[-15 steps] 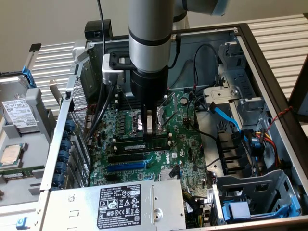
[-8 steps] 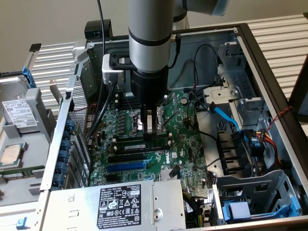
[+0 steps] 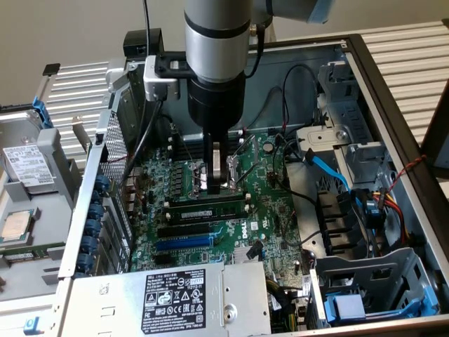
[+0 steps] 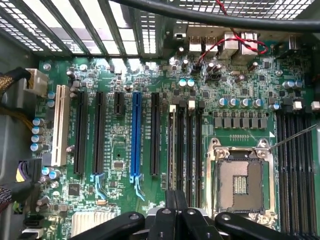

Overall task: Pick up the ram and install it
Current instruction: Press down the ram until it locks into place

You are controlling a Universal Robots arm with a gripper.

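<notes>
Exterior view: gripper [image 3: 219, 184] narrow, gripping nothing, poised just above ram [image 3: 207, 209] — upright in a memory slot. Wrist view: gripper [image 4: 176, 200] pinched together over ram [image 4: 181, 145], edge-on beside CPU socket [image 4: 240, 182]. Seemingly seating stage — calls for straight, even downward pressure.

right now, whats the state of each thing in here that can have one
ram: standing in a black slot, latching unclear
cpu socket: uncovered, no cooler
blue expansion slot: empty
computer case: side open
gripper: low over the board beside the ram
</notes>
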